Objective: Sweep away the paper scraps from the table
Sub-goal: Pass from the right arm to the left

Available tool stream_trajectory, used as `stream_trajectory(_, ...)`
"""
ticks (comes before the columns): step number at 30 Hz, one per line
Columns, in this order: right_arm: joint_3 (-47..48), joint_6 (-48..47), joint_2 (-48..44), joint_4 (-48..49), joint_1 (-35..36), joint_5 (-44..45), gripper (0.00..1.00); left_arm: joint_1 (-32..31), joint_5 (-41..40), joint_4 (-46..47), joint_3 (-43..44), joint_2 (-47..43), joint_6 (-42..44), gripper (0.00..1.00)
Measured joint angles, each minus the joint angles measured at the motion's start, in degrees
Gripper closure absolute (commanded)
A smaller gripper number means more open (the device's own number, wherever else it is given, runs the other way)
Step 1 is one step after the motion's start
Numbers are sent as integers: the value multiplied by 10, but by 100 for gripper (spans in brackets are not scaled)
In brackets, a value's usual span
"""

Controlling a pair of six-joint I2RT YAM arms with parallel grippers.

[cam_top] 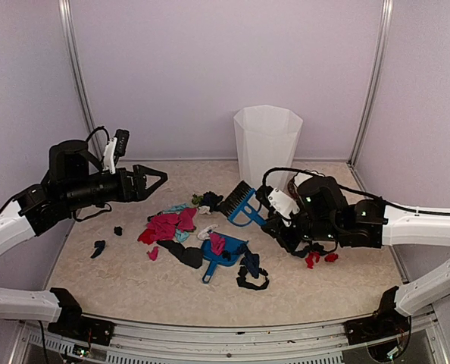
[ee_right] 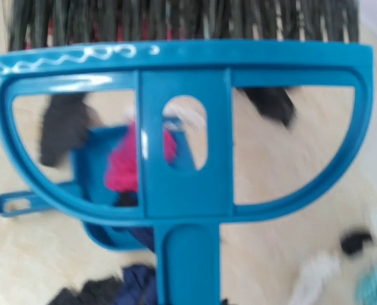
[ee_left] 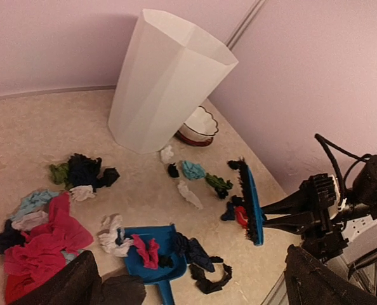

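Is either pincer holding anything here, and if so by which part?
The right pincer holds the blue brush by its handle. The left pincer is open and holds nothing.

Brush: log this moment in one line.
right gripper: shut on brush | left gripper: open, empty | dustpan: on table, partly loaded | scraps: mostly on table
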Motion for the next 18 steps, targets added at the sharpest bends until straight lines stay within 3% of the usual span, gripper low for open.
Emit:
stream_trajectory(8,0,-147,6,58,0,-114,100,-60,71,63,-13,27,-60,7)
stream_trajectory(18,10,-252,55,90,10,-154,100,-126,71,83,-14,106,-93,16)
